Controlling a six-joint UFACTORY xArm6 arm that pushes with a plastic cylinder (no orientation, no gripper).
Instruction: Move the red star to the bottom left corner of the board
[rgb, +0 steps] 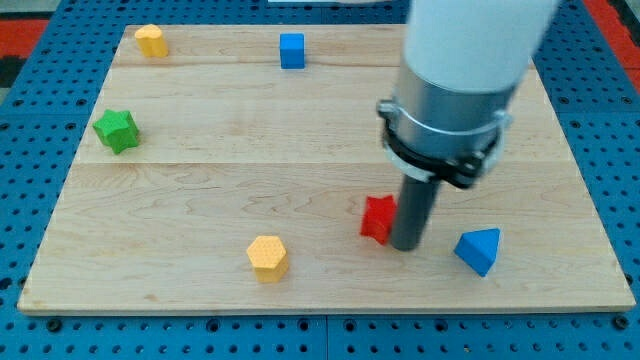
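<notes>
The red star (377, 218) lies on the wooden board (180, 200) right of centre, near the view's bottom. My tip (407, 245) stands against the star's right side and hides part of it. The blue triangular block (478, 250) lies just right of my tip. The yellow hexagonal block (267, 257) lies to the star's left, toward the board's bottom edge.
A green star-like block (117, 130) sits at the board's left. A yellow block (151, 40) is at the top left and a blue cube (291, 49) at the top middle. The arm's wide body hides the board's upper right.
</notes>
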